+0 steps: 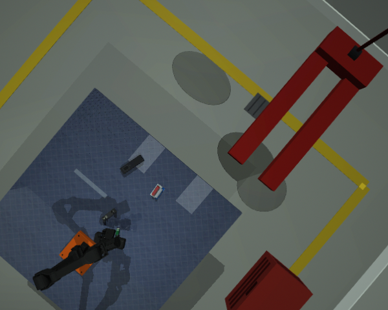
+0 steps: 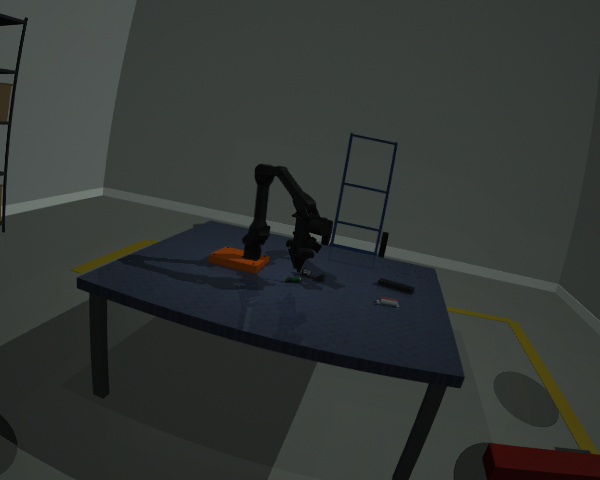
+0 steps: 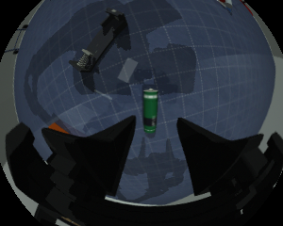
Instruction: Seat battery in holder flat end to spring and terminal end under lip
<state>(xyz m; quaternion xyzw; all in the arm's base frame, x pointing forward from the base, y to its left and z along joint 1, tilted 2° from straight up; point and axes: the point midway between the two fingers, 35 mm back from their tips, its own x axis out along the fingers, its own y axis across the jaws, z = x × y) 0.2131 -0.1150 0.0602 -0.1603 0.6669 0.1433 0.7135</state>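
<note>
The green battery (image 1: 117, 231) (image 2: 292, 279) (image 3: 150, 110) lies on its side on the blue table. In the wrist view its silver terminal end points up the picture and its black-banded end points toward me. The black holder (image 1: 108, 216) (image 2: 317, 277) (image 3: 103, 43) lies empty beside it, up and to the left in the wrist view, turned at a slant to the battery. Its coil spring is at the nearer end, the lip at the far end. My gripper (image 2: 298, 269) (image 3: 157, 120) is partly open and empty. It hangs above the battery, which shows between the fingertips in the wrist view.
A long black block (image 1: 131, 165) (image 2: 396, 285) and a small red and white item (image 1: 157, 191) (image 2: 387, 302) lie farther out on the table (image 1: 174, 233) (image 2: 228, 310). The orange base plate (image 1: 67, 250) (image 2: 238, 259) is under the arm.
</note>
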